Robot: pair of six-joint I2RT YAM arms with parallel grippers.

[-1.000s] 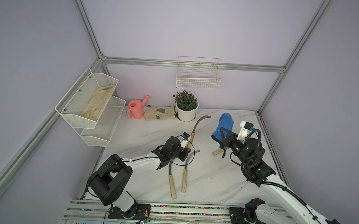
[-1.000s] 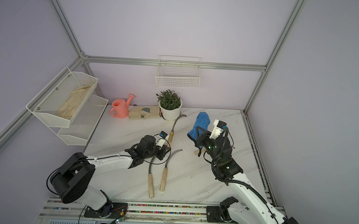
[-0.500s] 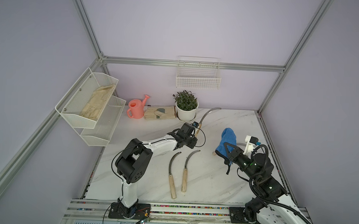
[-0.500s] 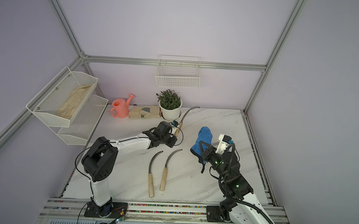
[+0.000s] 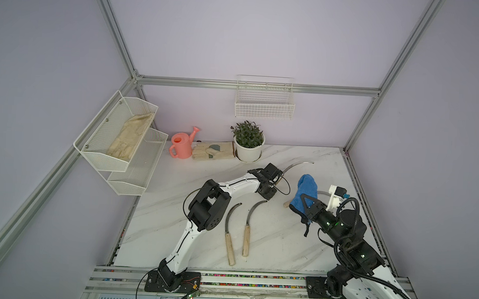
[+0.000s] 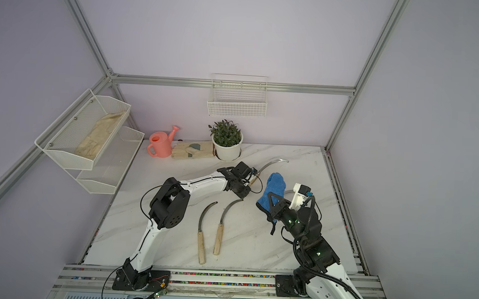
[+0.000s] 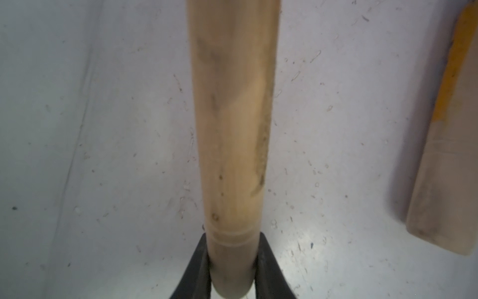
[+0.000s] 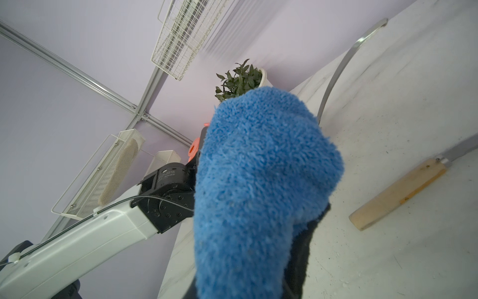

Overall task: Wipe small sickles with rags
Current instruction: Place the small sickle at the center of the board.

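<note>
My left gripper [image 5: 275, 182] [image 7: 232, 266] is shut on the wooden handle [image 7: 232, 129] of a small sickle. Its curved blade [image 5: 295, 166] [image 6: 270, 164] points toward the back right. The blue fluffy rag [image 5: 303, 193] [image 6: 273, 192] [image 8: 258, 181] stands upright in my right gripper [image 5: 308, 207], which is shut on it just right of the held sickle. Two more sickles [image 5: 230, 249] [image 5: 246, 243] lie side by side at mid-table. Another sickle's handle [image 8: 398, 194] [image 7: 445, 168] lies on the table behind the rag. The rag hides my right fingers in the wrist view.
Along the back wall stand a potted plant [image 5: 248, 146], a pink watering can [image 5: 180, 147] and beige work gloves [image 5: 213, 151]. A white mesh shelf [image 5: 120, 141] with more gloves hangs on the left wall, and a wire basket [image 5: 264, 101] hangs on the back wall.
My left gripper has carried its sickle to the right and farther back, and the arm has stretched out. My right gripper has drawn the rag toward the front.
</note>
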